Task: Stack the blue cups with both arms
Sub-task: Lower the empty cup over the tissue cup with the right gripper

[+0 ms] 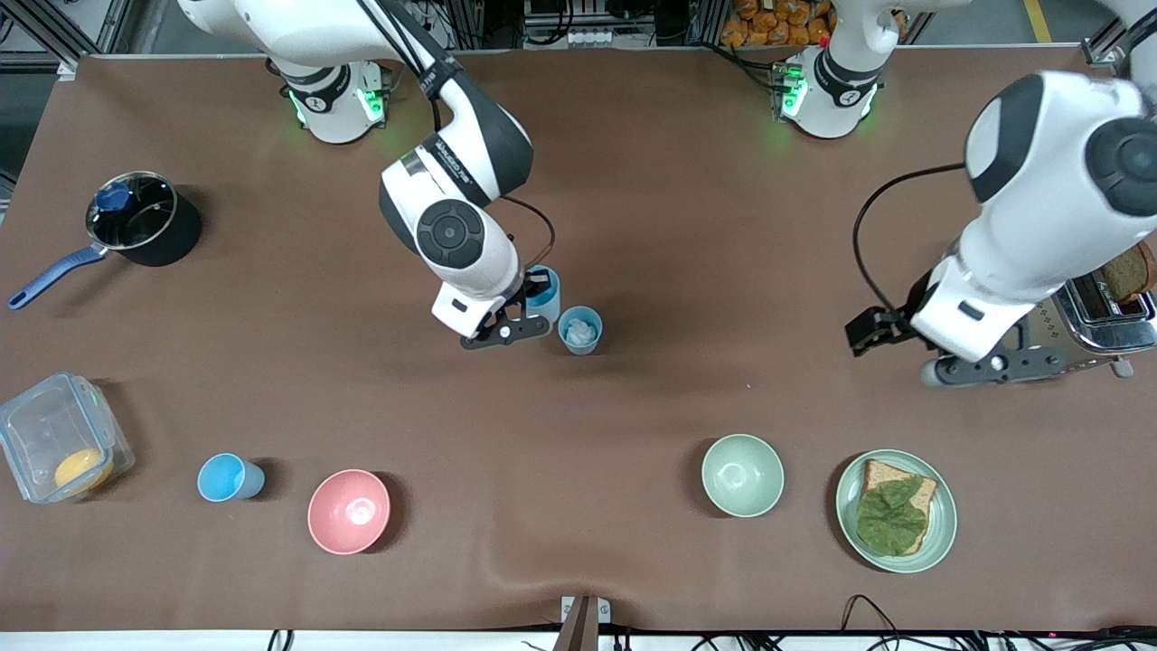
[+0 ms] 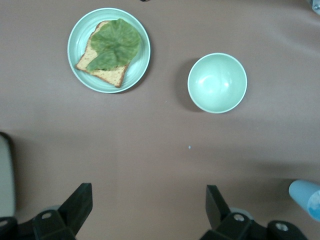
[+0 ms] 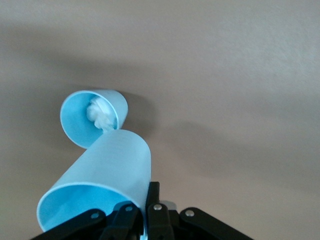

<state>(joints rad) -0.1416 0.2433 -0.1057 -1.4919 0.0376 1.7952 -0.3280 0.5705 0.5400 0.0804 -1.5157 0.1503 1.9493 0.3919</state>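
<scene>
front: right claw (image 1: pixel 529 318) clamps tapered sky-blue plastic cup (image 1: pixel 545 291) by its rim, just beside standing blue cup holding white wad (image 1: pixel 579 329); third blue cup (image 1: pixel 228 477) near pink bowl (image 1: pixel 349 511) | left wrist: left claw (image 2: pixel 145 207) spread, empty, moving over bare brown worktop (image 2: pixel 150 150), ample room | right wrist: held cup tilted; wad may block nesting, rim may tip the standing cup

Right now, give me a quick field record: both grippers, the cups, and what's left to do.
right gripper: shut on held blue cup, beside the target cup
target cup: upright mid-table, white wad inside
third cup: standing beside pink bowl, untouched
left gripper: open, empty, moving by the toaster
stack: not yet made
</scene>
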